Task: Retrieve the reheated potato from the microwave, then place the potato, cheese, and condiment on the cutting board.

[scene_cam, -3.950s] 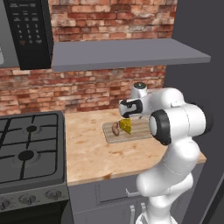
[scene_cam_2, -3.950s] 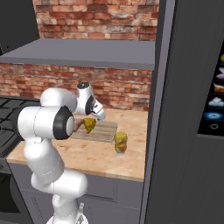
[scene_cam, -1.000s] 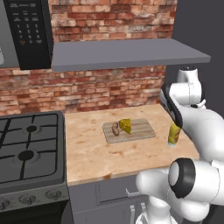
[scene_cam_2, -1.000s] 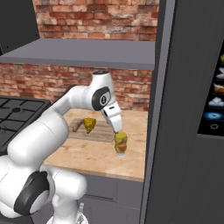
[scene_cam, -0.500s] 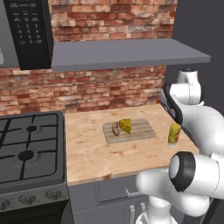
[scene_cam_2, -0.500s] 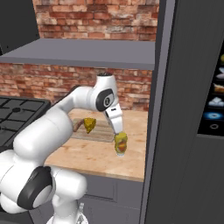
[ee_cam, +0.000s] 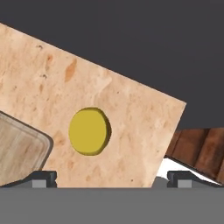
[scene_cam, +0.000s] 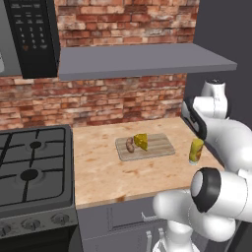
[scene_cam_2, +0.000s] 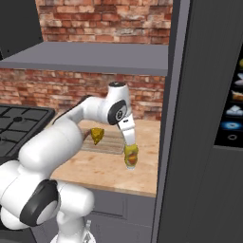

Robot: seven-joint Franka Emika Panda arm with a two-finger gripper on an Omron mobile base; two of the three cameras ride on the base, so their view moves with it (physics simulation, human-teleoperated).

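The cutting board lies on the wooden counter, with the brown potato and the yellow cheese wedge resting on its left part. To its right the yellow condiment bottle stands upright on the bare counter. My gripper hangs just above the bottle, pointing down. In the hand view the bottle's round top sits left of centre, ahead of my gripper, which is open and holds nothing. The board's corner shows at the left. The microwave hangs at the upper left.
A gas hob adjoins the counter on the left. A grey shelf juts out above the board. A tall dark cabinet wall stands close to the right of the bottle, and the counter's front edge is near.
Four seconds ago the hand was over the board by the cheese. It has swung right to the bottle and in the last second sunk slightly closer to it. Jaws stayed open.
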